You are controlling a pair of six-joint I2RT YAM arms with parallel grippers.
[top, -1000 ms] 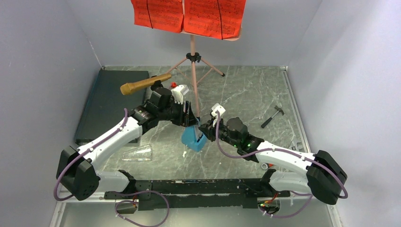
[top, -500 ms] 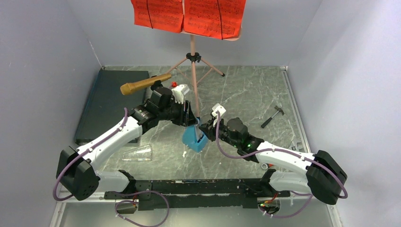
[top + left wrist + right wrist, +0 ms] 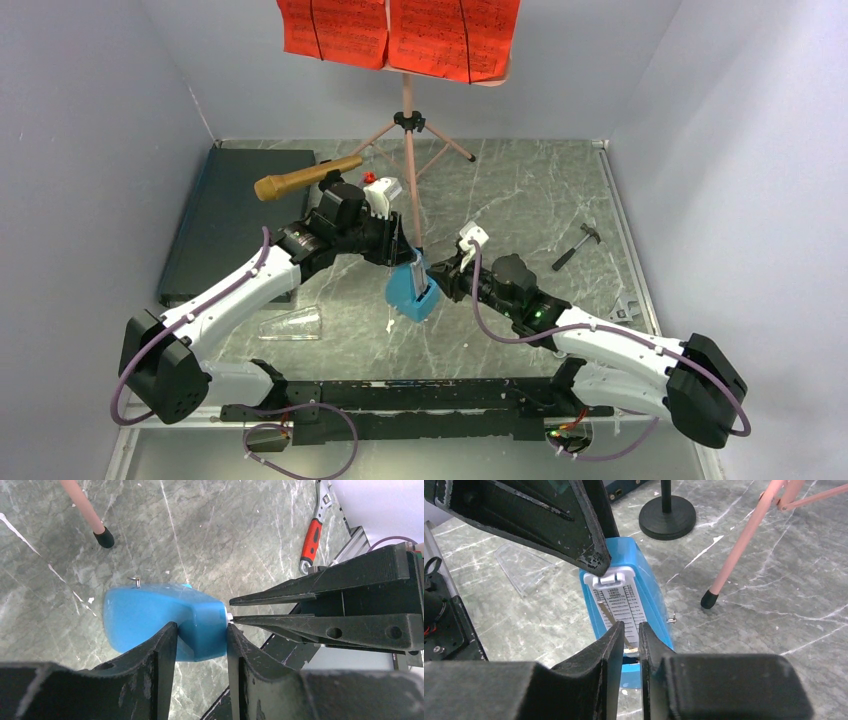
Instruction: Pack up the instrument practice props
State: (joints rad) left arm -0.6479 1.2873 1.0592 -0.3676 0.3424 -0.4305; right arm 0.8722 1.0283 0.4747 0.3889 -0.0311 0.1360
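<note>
Item: metronome, sitting mid-bench, just beside the stand's foot. Left gripper is finishing closing, now pinching its narrow top. Right gripper, nearly pressed together, is just in front of the pendulum; not gripping it. Steadied for stowing, probably.
</note>
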